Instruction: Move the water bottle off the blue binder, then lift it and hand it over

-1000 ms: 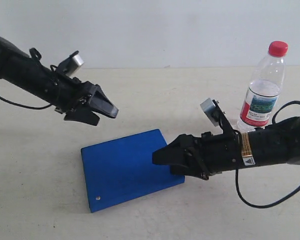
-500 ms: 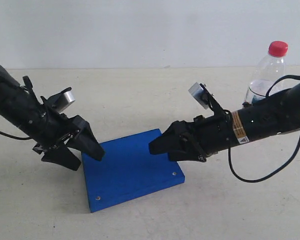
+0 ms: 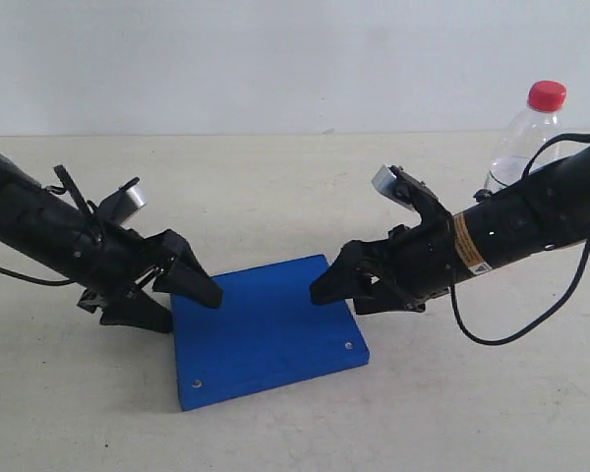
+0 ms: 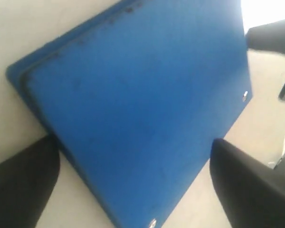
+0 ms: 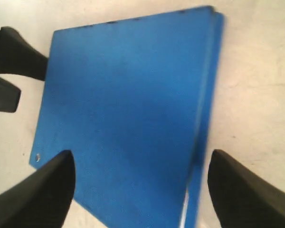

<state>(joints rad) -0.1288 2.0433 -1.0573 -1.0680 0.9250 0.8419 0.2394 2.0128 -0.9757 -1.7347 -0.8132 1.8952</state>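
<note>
The left tool (image 3: 189,307) is spread wide, low at the binder's left edge. One finger lies over the cover and the other is down beside the edge. Whether it touches the binder cannot be told. The right tool (image 3: 339,297) is also apart and holds nothing. It hangs just above the right far corner, and its wrist view shows the cover framed between the two fingers.

The binder (image 3: 265,334) lies flat and closed on the worktop (image 3: 295,197). It looks stiff, thin and smooth, with a hard cover that should not bend but could slide under a sideways push. Because it lies flush, a finger will probably not get under it easily. The best hold is likely across an edge or corner, pinching the whole thickness so the cover does not swing open from the pages. It looks light enough for one tool, though a corner grip may let it droop.

The bottle (image 3: 519,152) stands upright on the worktop behind the right arm, well apart from the binder, so that step looks done. It is clear, thin-walled and probably light and easy to dent. How full it is cannot be seen.

Count: two tools, one binder, one bottle with one red cap (image 3: 546,95), and two rivets (image 3: 347,345) showing on the cover.
</note>
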